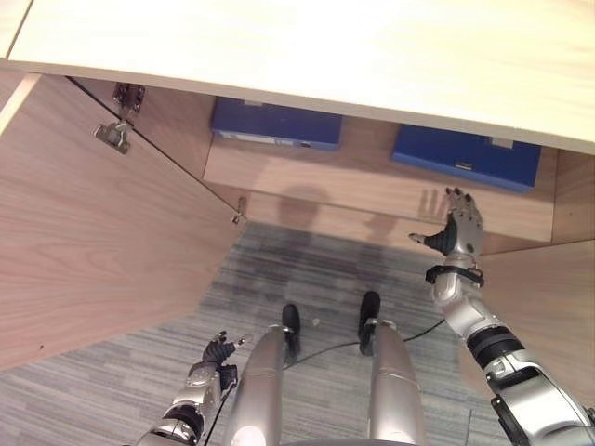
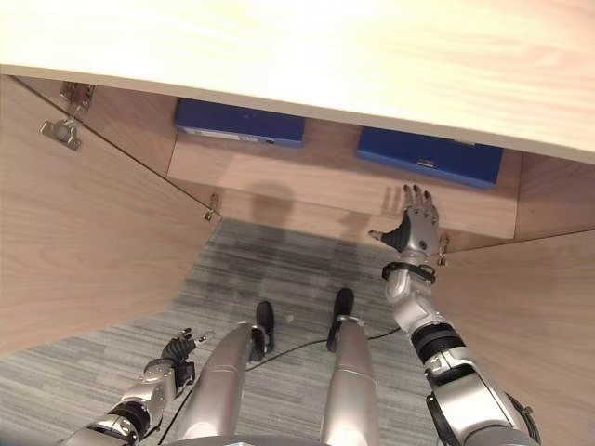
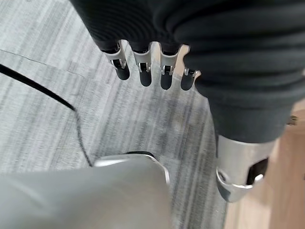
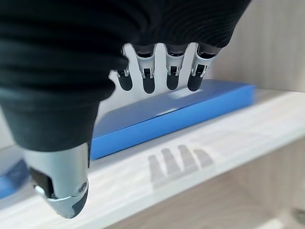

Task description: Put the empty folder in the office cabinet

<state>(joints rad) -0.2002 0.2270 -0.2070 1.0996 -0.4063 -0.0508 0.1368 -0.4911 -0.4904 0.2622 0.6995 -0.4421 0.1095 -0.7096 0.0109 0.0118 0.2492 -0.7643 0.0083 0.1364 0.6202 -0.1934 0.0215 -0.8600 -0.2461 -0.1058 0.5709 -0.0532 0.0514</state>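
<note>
The office cabinet stands open before the robot, its pale wooden top overhanging a low shelf. Two blue folders lie flat on that shelf: one folder toward the cabinet's right side, the other folder toward its left, the two well apart with bare wood between them. Which of them is the empty one cannot be told.

The right hand is raised just in front of the shelf's front edge, below the right-hand folder and apart from it. Its fingers are straight and spread, the thumb held out to the side, and it holds nothing; the right wrist view shows its fingertips hanging free before the folder.

The cabinet's left door swings wide open, a metal hinge on its inner face.

The left hand hangs low over the grey carpet, well away from the cabinet, its fingers loosely relaxed and empty.
</note>
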